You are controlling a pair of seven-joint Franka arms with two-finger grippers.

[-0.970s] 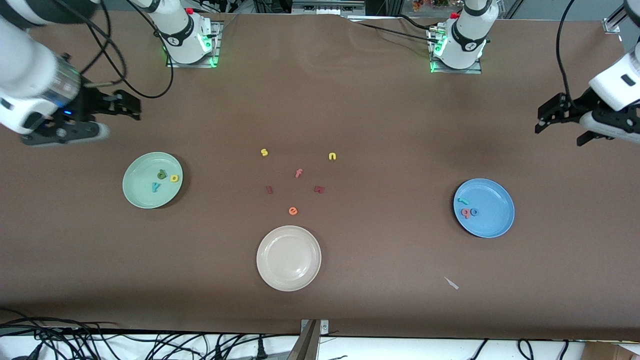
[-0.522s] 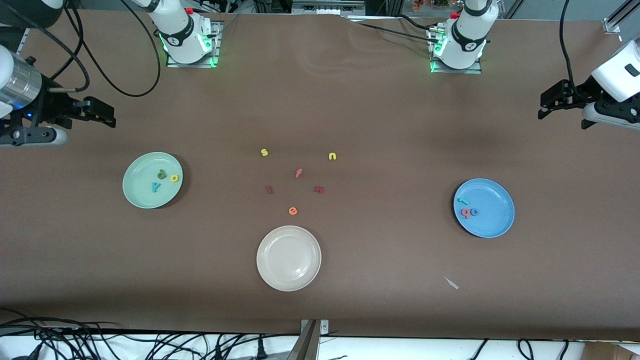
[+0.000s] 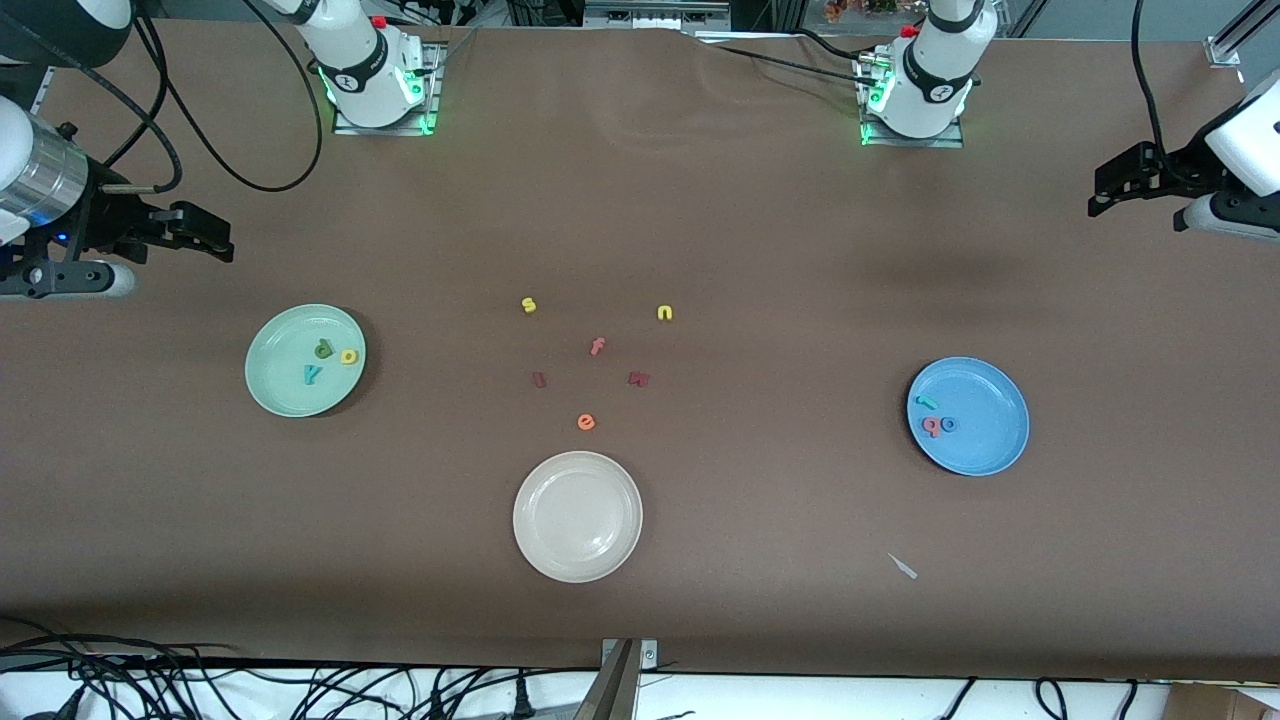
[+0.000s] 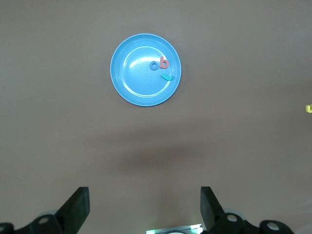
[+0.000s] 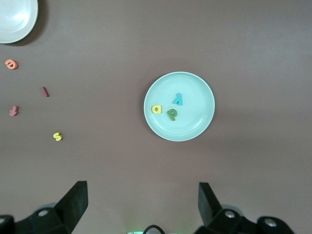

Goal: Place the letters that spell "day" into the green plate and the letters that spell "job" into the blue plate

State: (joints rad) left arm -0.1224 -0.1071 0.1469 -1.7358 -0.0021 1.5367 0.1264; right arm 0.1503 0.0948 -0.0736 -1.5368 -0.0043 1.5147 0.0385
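In the front view, the round pale mint-green plate (image 3: 305,360) sits at mid-left of the frame, toward the right arm's end of the table. Inside it lie the dark green "d" (image 3: 323,349), the yellow "a" (image 3: 348,356) and the teal "y" (image 3: 313,374), close together.

At mid-right of that view, toward the left arm's end, the round sky-blue plate (image 3: 968,416) holds the teal hook-shaped "j" (image 3: 927,402), the pink "b" (image 3: 932,427) and the blue ring "o" (image 3: 948,424), the last two touching.

Between the plates, on the brown table (image 3: 760,250), are scattered a yellow "s" (image 3: 529,305), a yellow "n" (image 3: 665,313), a pink "f" (image 3: 597,346), two dark red letters (image 3: 539,379) and an orange "e" (image 3: 586,422). Nearer the camera lies an empty round cream-white plate (image 3: 578,516).

The right gripper (image 3: 205,235) hangs at the upper-left edge over bare table, jaws apart and empty. The left gripper (image 3: 1125,180) hangs at the upper-right edge, likewise spread and empty. Each wrist view shows its arm's fingers (image 4: 78,207) wide apart.
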